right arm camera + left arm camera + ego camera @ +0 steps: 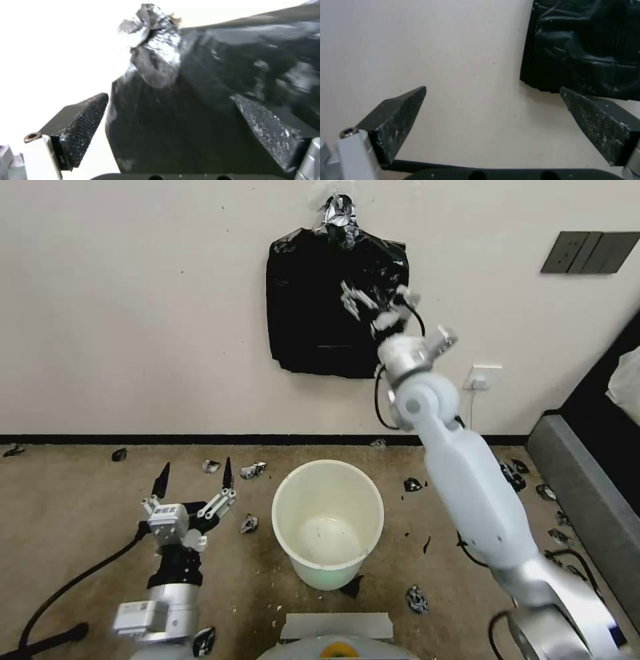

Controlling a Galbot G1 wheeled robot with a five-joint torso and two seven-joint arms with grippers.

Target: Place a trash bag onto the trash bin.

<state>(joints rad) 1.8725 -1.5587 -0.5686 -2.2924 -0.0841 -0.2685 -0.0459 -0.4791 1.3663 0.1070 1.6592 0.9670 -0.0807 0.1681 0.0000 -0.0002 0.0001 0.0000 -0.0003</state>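
Head view: right gripper [363, 303] spread wide against the hanging bundle of black bags [313, 313] at twelve o'clock; trash bin [328, 520] waits below, centre. Left gripper [195, 479] spread, idle at eight o'clock. Risk: pinching several layers or tearing scraps.

Even, soft room light; the wall [50, 50] is blown out white and the hanging black bags [206, 100] are motion-blurred (right wrist view).
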